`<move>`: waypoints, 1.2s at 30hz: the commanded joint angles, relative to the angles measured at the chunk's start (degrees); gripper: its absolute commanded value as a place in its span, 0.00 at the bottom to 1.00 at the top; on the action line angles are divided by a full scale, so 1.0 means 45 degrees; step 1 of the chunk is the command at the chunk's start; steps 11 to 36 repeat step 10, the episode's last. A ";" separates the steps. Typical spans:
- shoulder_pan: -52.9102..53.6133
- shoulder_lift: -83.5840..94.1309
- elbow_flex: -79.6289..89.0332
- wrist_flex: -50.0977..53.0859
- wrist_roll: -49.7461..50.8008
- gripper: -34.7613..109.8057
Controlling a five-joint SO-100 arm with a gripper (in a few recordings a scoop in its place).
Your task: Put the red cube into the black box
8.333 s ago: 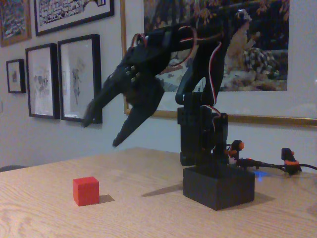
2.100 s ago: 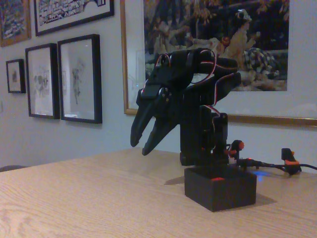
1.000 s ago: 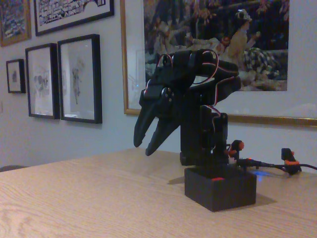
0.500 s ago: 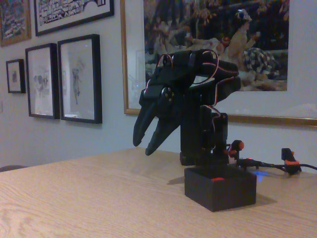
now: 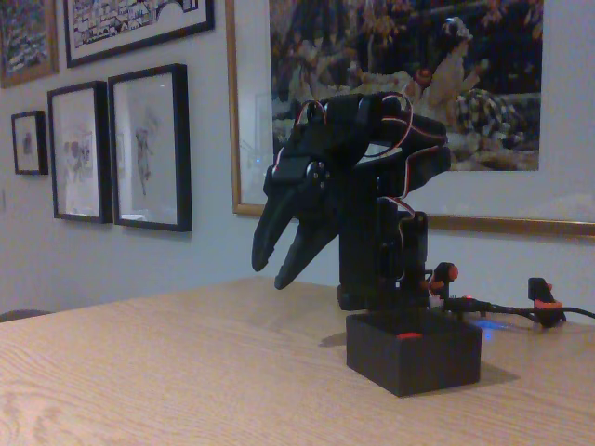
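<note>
The fixed view sits low, barely above the wooden surface, and looks almost level across it toward a far wall hung with framed pictures. It stands close to the near edge, so the wood grain fills the bottom of the picture. The arm stands right of centre at middle distance, seen from its side, with the black box just in front of its base and the claw pointing down to the left.
</note>
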 commanded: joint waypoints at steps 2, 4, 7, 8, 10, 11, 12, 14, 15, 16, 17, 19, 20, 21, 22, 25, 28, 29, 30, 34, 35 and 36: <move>-0.0156 0.0098 -0.0020 0.0254 -0.0215 0.33; -0.0156 0.0098 -0.0020 0.0254 -0.0234 0.33; -0.0176 0.0078 -0.0020 0.0254 -0.0234 0.33; -0.0195 0.0059 -0.0039 0.0254 -0.0254 0.33; -0.0195 0.0059 -0.0039 0.0254 -0.0254 0.33; -0.0195 0.0059 -0.0039 0.0254 -0.0254 0.33; -0.0195 0.0059 -0.0039 0.0254 -0.0254 0.33; -0.0195 0.0059 -0.0039 0.0254 -0.0254 0.33; -0.0195 0.0059 -0.0039 0.0254 -0.0254 0.33; -0.0195 0.0059 -0.0039 0.0254 -0.0254 0.33; -0.0195 0.0059 -0.0039 0.0254 -0.0254 0.33; -0.0195 0.0059 -0.0039 0.0254 -0.0254 0.33; -0.0195 0.0059 -0.0039 0.0254 -0.0254 0.33; -0.0195 0.0059 -0.0039 0.0254 -0.0254 0.33; -0.0195 0.0059 -0.0039 0.0254 -0.0254 0.33; -0.0195 0.0059 -0.0039 0.0254 -0.0254 0.33; -0.0195 0.0059 -0.0039 0.0254 -0.0254 0.33; -0.0195 0.0059 -0.0039 0.0254 -0.0254 0.33; -0.0195 0.0059 -0.0039 0.0254 -0.0254 0.33; -0.0195 0.0059 -0.0039 0.0254 -0.0254 0.33; -0.0195 0.0059 -0.0039 0.0254 -0.0254 0.33; -0.0195 0.0059 -0.0039 0.0254 -0.0254 0.33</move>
